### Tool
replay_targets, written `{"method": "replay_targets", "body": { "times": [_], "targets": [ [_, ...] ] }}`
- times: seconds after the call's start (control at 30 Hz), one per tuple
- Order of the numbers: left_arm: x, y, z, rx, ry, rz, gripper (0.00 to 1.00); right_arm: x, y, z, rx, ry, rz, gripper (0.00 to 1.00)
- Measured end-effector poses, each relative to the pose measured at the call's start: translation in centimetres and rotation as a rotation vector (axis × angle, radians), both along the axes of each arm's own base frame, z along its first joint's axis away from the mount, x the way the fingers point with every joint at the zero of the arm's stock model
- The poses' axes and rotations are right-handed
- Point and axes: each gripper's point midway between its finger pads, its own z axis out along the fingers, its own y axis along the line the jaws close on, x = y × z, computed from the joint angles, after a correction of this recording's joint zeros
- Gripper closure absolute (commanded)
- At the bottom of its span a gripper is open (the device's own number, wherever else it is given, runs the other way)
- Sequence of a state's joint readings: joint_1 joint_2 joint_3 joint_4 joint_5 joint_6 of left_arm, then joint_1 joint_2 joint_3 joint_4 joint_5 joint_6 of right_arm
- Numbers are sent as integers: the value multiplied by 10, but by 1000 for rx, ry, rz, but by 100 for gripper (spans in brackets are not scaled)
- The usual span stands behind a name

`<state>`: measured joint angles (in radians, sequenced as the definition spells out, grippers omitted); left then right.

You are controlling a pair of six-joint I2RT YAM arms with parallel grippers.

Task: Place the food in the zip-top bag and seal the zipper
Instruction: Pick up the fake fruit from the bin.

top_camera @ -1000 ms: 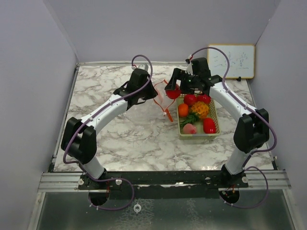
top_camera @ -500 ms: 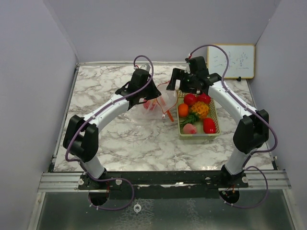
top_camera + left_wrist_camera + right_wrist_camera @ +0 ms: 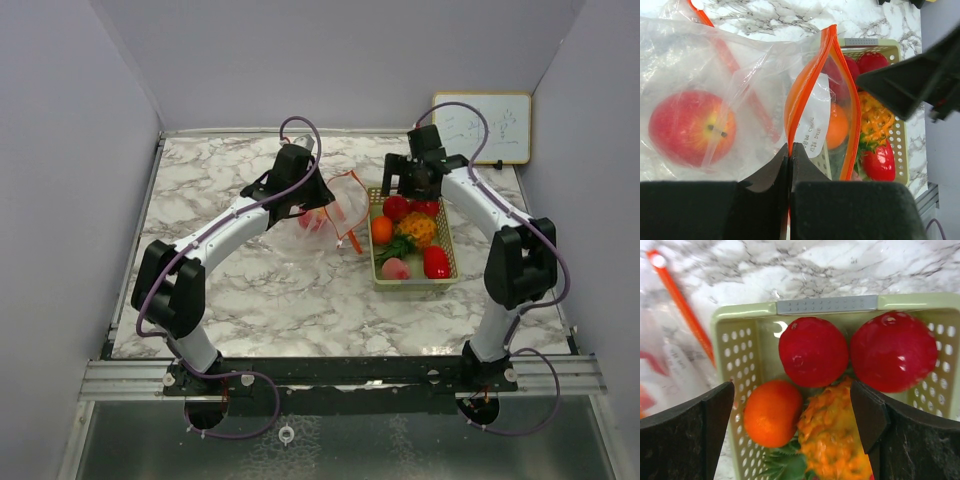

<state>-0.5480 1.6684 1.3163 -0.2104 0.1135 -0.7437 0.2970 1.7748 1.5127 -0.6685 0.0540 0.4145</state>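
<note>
My left gripper (image 3: 790, 150) is shut on the orange zipper rim of the clear zip-top bag (image 3: 740, 75), holding its mouth open (image 3: 345, 205). A red apple (image 3: 690, 127) lies inside the bag (image 3: 312, 222). My right gripper (image 3: 792, 415) is open and empty above the far end of the pale green basket (image 3: 735, 350). Below it lie two red fruits (image 3: 812, 350) (image 3: 894, 357), an orange (image 3: 771, 412) and a yellow pineapple (image 3: 837, 435). From above, the basket (image 3: 376, 268) also holds a pink peach (image 3: 396, 268) and a red pepper (image 3: 436, 262).
A small whiteboard (image 3: 490, 127) leans on the back wall at the right. Grey walls enclose the marble table (image 3: 250, 290) on three sides. The basket stands just right of the bag.
My right gripper dropped the red apple into the bag, opened, and moved right to hover over the basket. The bag settled onto the table with the apple inside.
</note>
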Motion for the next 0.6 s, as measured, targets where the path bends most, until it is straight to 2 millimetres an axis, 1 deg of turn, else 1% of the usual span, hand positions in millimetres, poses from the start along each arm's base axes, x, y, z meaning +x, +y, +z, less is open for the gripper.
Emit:
{"method": "replay_targets", "body": {
  "times": [0.13,0.2,0.27,0.33,0.43,0.57,0.6],
  "targets": [
    [0,0,0,11,-9,-13,100,3,1,-46,-56,87,28,1],
    [0,0,-1,15,-13,-17,100,3,1,-61,-77,117,38,2],
    [0,1,-1,18,-15,-20,100,3,-1,-71,-94,130,42,3],
    [-1,1,-2,20,-14,-23,100,4,-3,-76,-112,123,40,10],
    [-2,1,-5,24,-9,-26,100,5,-9,-83,-141,111,32,22],
    [-3,1,-7,25,-4,-28,100,4,-19,-92,-192,102,27,45],
    [-4,1,-7,25,-3,-28,100,5,-20,-91,-200,95,27,48]
  ]
}}
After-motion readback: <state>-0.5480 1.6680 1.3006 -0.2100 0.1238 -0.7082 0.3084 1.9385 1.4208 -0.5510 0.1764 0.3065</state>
